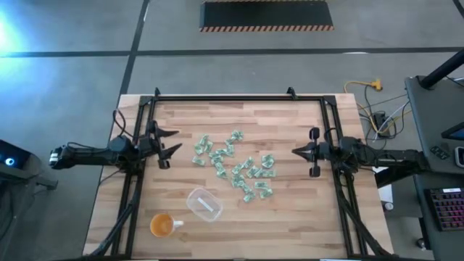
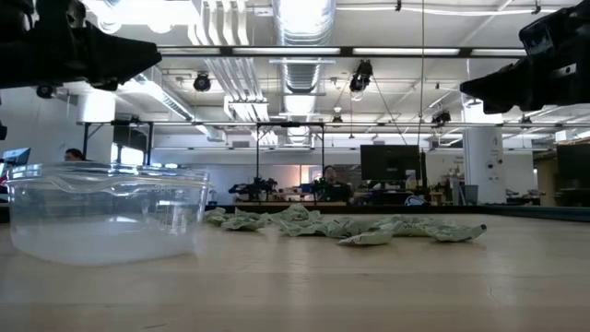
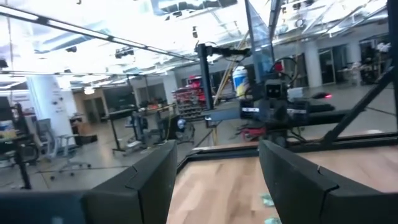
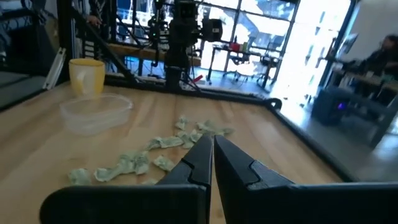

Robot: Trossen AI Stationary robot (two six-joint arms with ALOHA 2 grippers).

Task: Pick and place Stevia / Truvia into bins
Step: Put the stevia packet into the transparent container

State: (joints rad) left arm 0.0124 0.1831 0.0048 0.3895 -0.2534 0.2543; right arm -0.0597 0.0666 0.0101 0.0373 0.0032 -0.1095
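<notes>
Butcher-block wood table (image 1: 290,217), framed by a dark rail (image 1: 239,97) running along its far edge and down both sides. Task reads as barely started, if at all.

Progress: sweetener packets (image 1: 235,165) lie in a loose scatter across the middle of the table, pale green and white, none lifted. Clear tub (image 1: 204,204) sits nearer than the pile and slightly left of it; the high view shows one pale strip inside it (a packet or only a glint off the plastic, cannot tell). Level with the table, the tub (image 2: 106,212) otherwise looks empty. So nearly the whole pile is left to move, by my reckoning.

Grippers: left gripper (image 1: 168,145) hangs over the table's left edge, fingers about half open, carrying nothing. Right gripper (image 1: 299,151) hangs at the right edge, fingers clenched tip to tip on nothing. Both ride well above the wood in the low view, and each stands well apart from the pile.

Room to move: open wood lies between each gripper and the scatter, nothing in the way. Orange cup (image 1: 164,225) stands near-left, just beside the tub, the one obstacle for a left-side drop into it. Side rails sit under each arm's resting spot; a low sweep outward would likely meet them. Packets overlap in the middle; strays at the fringe look easier to single out first.
</notes>
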